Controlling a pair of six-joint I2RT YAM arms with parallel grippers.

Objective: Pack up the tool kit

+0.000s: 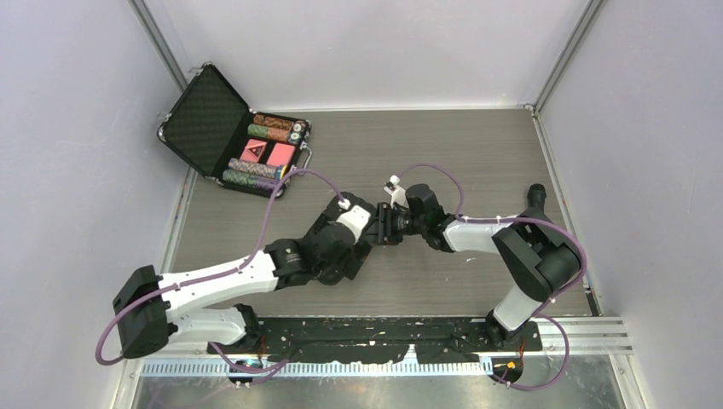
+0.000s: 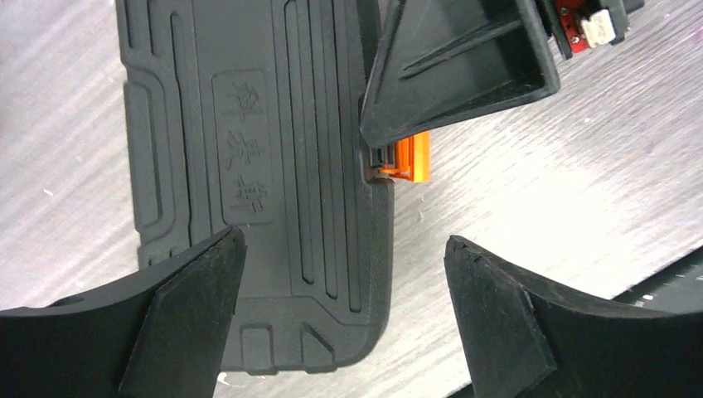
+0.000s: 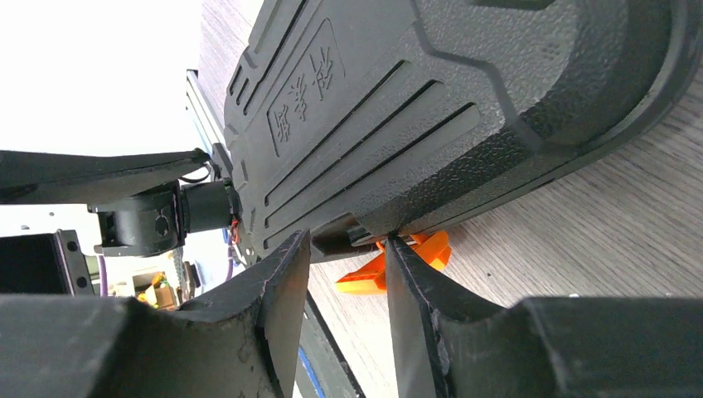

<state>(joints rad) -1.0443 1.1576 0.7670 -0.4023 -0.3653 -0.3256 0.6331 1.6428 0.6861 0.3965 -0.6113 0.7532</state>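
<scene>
I'm looking at a grey wood-grain tabletop [image 1: 477, 153]. Near its middle the tool kit [image 2: 249, 166] lies flat and closed, ribbed shell facing up. Its orange latch [image 2: 410, 157] juts from 1 side edge over bare boards. In the far left corner sits 1 open briefcase [image 1: 205, 119], its lid tilted back toward the left wall and its tray holding rows of poker chips [image 1: 273, 128] and 2 red cards [image 1: 280, 154]. The 2 cases lie well apart.
</scene>
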